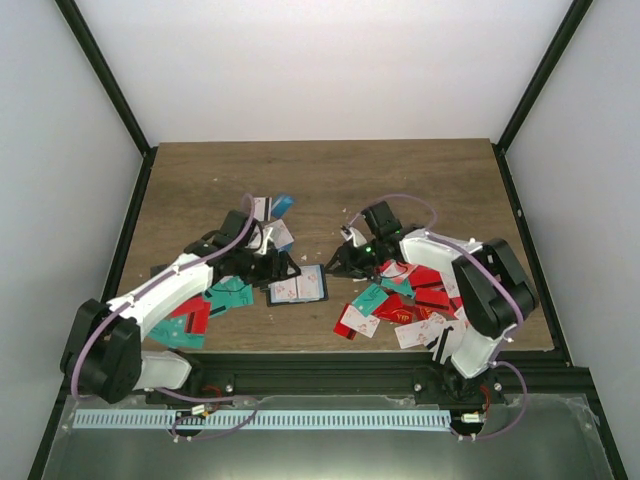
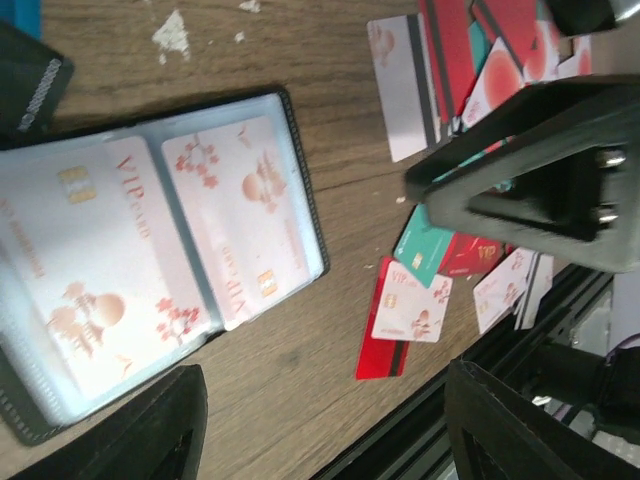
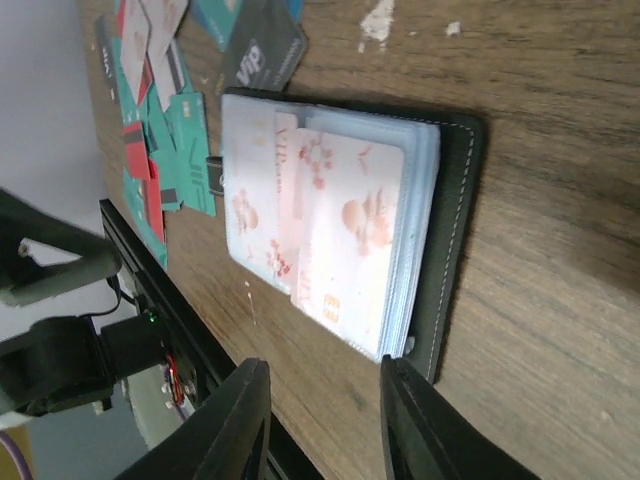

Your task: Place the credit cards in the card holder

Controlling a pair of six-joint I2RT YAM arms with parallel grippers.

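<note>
The black card holder lies open on the wood table between my two grippers. White VIP cards sit in its clear sleeves. My left gripper hovers just left of it, jaws wide open and empty. My right gripper stands to the right of the holder, open with a narrower gap and nothing between the fingers. Loose credit cards lie in a red and teal heap under the left arm. Another heap of red, white and teal cards lies under the right arm.
A few more cards lie behind the left gripper, and a dark VIP card lies beyond the holder. The black frame rail runs along the table's near edge, close to both grippers. White walls and black posts enclose the table.
</note>
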